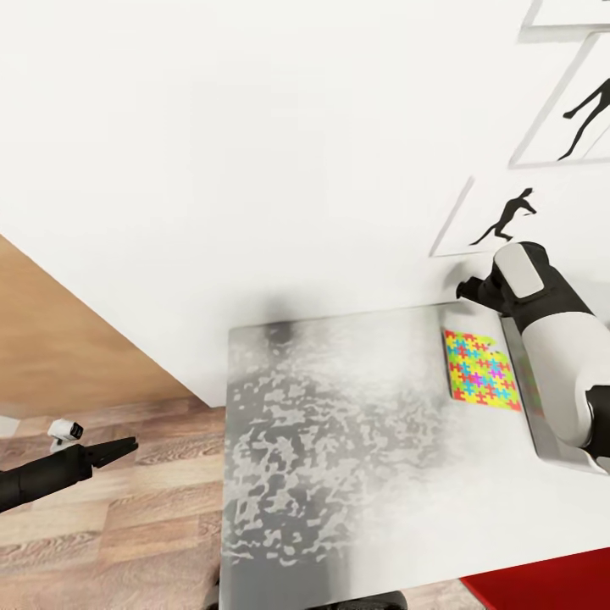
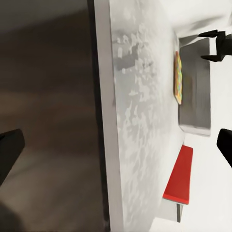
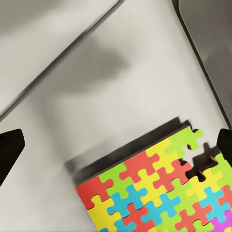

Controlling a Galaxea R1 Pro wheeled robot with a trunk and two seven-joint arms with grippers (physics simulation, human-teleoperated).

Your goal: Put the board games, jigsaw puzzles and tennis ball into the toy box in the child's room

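The toy box (image 1: 555, 440) sits at the right end of the table (image 1: 339, 474), against the wall, and the right arm covers most of it, so its contents cannot be made out. A jigsaw puzzle (image 1: 481, 369) lies flat on the tabletop just beside the box's near wall (a few pieces are missing along one edge, as the right wrist view shows). The right gripper (image 1: 471, 290) hangs above the table's far edge near the puzzle, fingers spread wide, holding nothing. The left gripper (image 1: 127, 446) hovers over the wood floor (image 1: 127, 525), well apart from the table, its fingertips looking close together from the head, though its wrist view shows them apart and empty.
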